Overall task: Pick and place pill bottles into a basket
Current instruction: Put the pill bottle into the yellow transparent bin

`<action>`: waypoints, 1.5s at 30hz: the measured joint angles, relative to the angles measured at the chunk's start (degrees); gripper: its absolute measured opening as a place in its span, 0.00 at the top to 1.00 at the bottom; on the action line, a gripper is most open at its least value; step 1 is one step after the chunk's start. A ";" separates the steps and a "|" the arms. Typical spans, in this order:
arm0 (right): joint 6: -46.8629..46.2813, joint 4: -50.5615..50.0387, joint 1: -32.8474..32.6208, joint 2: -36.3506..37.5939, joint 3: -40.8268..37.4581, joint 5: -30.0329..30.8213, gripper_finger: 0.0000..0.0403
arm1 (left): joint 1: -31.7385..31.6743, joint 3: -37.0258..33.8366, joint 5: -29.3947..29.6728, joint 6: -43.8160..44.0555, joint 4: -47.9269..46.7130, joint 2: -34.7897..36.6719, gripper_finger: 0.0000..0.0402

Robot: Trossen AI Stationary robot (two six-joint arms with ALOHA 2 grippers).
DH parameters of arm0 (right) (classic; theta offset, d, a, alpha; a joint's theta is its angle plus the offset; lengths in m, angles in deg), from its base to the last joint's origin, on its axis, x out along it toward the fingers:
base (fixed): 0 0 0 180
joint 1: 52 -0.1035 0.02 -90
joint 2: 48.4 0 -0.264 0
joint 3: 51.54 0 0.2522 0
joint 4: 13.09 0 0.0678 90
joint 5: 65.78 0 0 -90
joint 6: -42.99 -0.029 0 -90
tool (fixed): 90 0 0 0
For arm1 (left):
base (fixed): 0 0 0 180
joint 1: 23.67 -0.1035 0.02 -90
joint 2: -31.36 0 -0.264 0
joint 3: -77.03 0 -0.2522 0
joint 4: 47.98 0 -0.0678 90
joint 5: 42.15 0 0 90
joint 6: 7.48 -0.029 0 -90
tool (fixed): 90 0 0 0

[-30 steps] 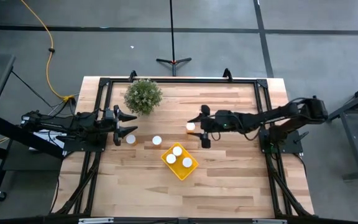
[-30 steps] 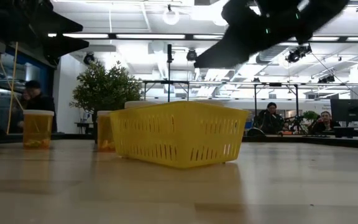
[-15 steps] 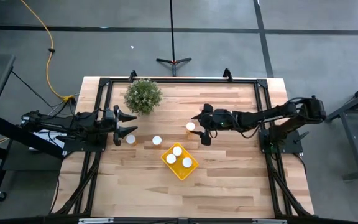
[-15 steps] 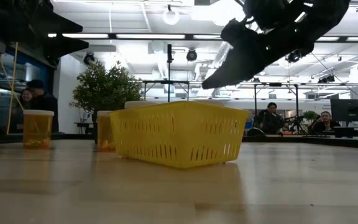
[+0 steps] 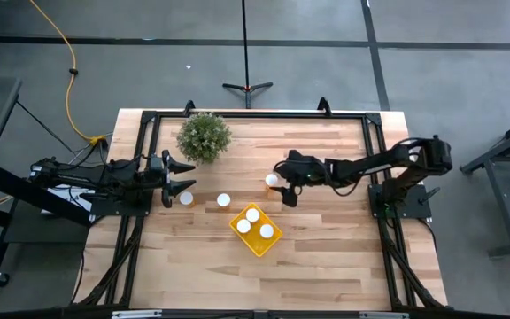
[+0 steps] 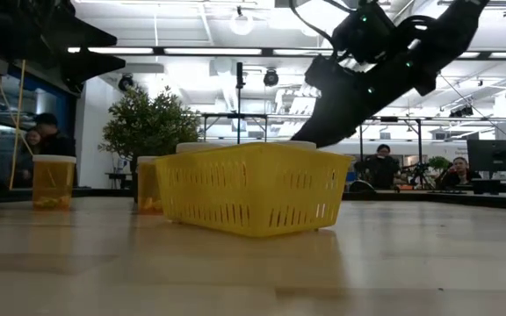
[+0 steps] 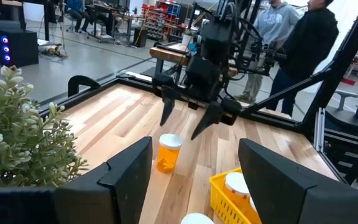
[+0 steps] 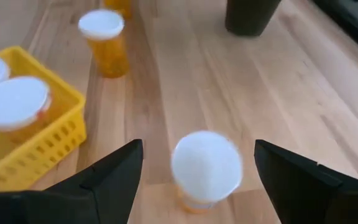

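Orange plastic pill bottle (image 5: 272,182), light and rigid, stood between the right tool's (image 5: 283,182) released fingers, best gripped mid-body under its cap.

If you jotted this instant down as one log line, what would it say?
right gripper: open, above standing pill bottle | left gripper: open, waiting by plant | basket: three bottles inside | table: three bottles outside

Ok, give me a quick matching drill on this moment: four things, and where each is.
Things:
1. right gripper
2. left gripper
3. basket
4. potted plant

Places:
A. holds three capped bottles
B. far side of the table, left of middle
C. fingers open around a standing pill bottle
D. left edge, open, beside a bottle

Pairs: 1-C, 2-D, 3-A, 4-B
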 joint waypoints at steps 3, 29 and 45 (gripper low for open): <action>0.94 -0.19 0.60 -0.16 -0.02 -0.30 0.26 | -0.01 0.00 0.00 0.00 0.00 0.00 0.31; 1.98 -3.92 3.81 -6.92 4.17 -4.19 0.26 | 0.02 0.00 0.00 0.00 -0.07 0.00 0.31; 1.45 -4.32 3.77 -6.92 4.15 -5.54 0.36 | 0.02 0.00 0.02 0.02 -0.17 0.00 0.31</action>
